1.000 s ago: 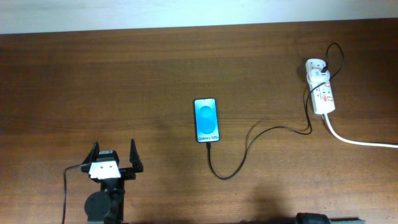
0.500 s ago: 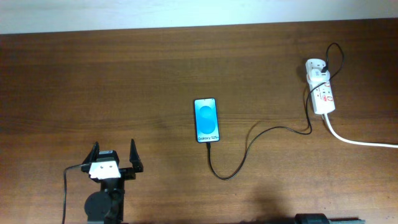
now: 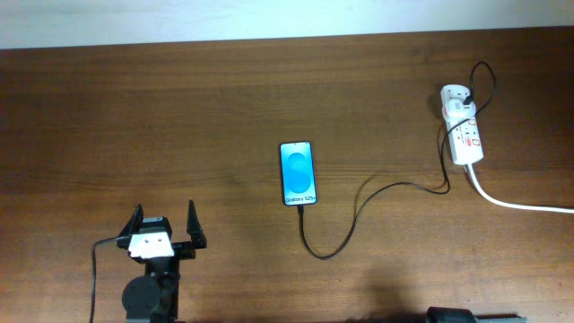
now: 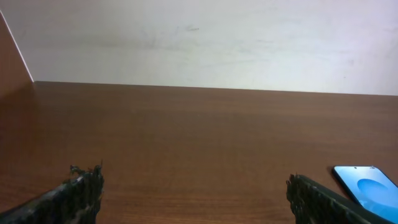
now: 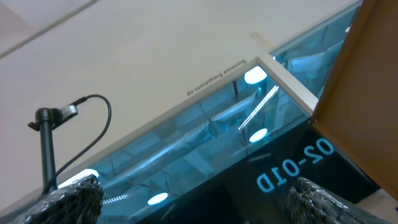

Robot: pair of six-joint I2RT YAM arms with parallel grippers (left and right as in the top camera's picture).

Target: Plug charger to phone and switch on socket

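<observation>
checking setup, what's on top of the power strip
A white plug sits on the power strip's far end, black charger cable leaving it. The outlet beneath it is covered.

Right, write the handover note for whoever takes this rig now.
Left gripper: open, empty, near the front-left edge of the table.
Right gripper: open, empty, aimed upward, away from the work.
Phone: mid-table, screen lit.
Charger: runs from the socket, far right, to the phone's bottom edge.
Done: charger looks plugged in at both ends.
Left: check the socket's switch; too small to read here.
</observation>
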